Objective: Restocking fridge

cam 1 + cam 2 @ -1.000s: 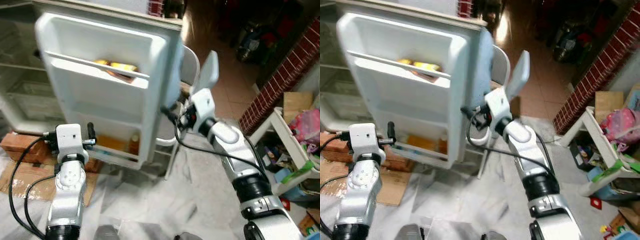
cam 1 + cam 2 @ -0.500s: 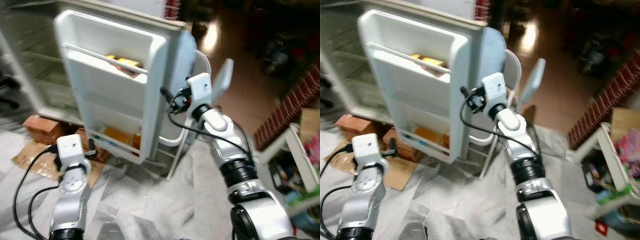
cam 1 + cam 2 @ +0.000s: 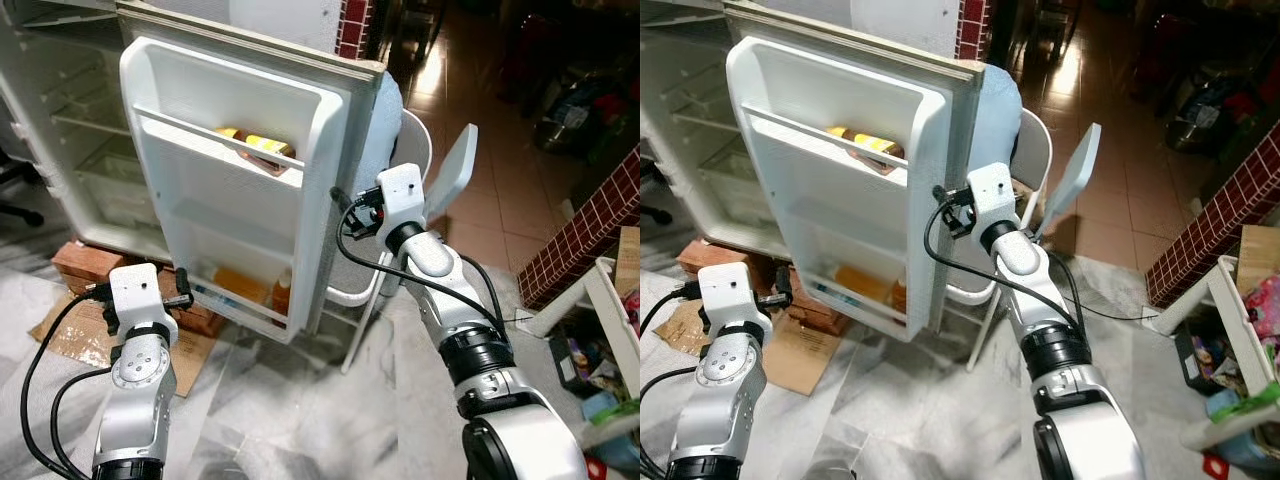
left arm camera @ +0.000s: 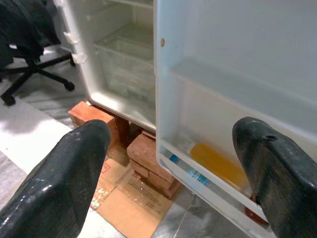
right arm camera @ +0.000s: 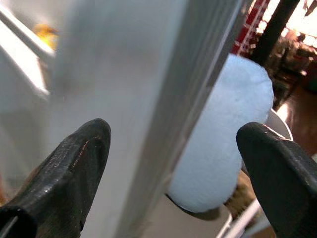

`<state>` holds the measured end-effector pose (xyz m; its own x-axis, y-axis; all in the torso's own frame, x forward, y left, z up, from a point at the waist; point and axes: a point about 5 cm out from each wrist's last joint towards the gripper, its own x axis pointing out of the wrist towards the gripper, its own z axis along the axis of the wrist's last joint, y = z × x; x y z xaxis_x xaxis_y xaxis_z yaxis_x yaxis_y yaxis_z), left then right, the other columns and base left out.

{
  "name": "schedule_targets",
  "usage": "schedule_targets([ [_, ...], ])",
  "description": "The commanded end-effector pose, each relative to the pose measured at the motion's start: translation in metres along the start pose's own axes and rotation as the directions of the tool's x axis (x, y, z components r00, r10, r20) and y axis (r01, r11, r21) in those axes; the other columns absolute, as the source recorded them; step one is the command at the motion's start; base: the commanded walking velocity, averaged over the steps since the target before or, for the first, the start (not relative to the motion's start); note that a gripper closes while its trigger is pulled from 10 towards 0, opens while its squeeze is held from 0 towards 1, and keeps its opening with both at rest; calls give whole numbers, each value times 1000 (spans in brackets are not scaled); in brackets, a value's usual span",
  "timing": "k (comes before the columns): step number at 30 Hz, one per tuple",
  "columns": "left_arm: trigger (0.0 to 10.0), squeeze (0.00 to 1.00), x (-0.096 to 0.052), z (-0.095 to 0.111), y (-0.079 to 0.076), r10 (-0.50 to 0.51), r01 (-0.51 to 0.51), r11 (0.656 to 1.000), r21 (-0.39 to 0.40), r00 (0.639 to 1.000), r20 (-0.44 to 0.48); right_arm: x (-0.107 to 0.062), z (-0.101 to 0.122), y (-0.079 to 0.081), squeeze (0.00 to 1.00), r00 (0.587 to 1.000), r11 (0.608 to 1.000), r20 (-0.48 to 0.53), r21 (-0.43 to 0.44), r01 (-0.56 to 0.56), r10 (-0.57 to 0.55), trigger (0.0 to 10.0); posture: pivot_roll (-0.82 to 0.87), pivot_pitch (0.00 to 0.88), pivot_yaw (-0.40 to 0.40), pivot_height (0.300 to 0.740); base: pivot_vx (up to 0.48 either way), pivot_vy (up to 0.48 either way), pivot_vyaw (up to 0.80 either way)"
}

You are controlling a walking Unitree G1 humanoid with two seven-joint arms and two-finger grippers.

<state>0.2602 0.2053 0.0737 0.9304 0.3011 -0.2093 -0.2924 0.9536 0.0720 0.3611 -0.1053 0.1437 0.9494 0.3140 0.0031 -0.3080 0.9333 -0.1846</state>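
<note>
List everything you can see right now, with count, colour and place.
Fridge door: one, white, swung open ahead.
Packets: two or so, yellow, upper door shelf.
Bottles: two, one orange lying, one brown-orange standing, on the bottom door shelf.
Fridge body: one, white, clear shelves, left.
Bricks: several, red, under the fridge.
Cardboard: brown, on the floor.
Chair: one, white, behind the door.
Brick wall: red, right.
Left claw: open, facing the bottom shelf.
Right claw: open, straddling the door's edge.

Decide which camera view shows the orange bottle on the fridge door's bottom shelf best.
Left wrist view: the orange bottle lies close and unblurred behind the rail. Both eye views show it small and distant; the right wrist view has only the door edge.
</note>
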Motion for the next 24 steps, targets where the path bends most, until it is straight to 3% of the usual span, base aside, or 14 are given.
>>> schedule_targets([
  [1,10000,0,0,4,-4,-15,15,1000,-8,1000,9,3,3,-4,0,1000,1000,4,-24,20,-20,10000,111,0,-102,716,409,0,0],
  [4,10000,0,0,2,-4,-1,1,1000,-17,1000,-3,4,4,-5,0,1000,1000,3,-15,22,-22,10000,110,0,-103,716,379,0,0],
  [17,10000,0,1,-5,-6,32,-35,999,-42,996,-80,4,1,-6,0,1000,999,-2,-44,17,-17,10000,106,0,-103,716,0,0,0],
  [20,10000,0,-3,-18,-16,-26,4,996,-92,970,-240,7,5,0,0,999,999,18,-41,-29,29,10000,109,0,-105,716,0,0,800],
  [23,10000,0,-8,-22,-24,-92,65,993,-103,953,-289,9,9,5,0,998,998,36,-29,-51,52,10000,110,0,-106,716,0,0,800],
  [24,10000,0,-13,-26,-33,-158,133,986,-96,931,-330,11,14,9,0,996,997,54,-26,-68,70,10000,111,0,-106,716,0,0,800],
])
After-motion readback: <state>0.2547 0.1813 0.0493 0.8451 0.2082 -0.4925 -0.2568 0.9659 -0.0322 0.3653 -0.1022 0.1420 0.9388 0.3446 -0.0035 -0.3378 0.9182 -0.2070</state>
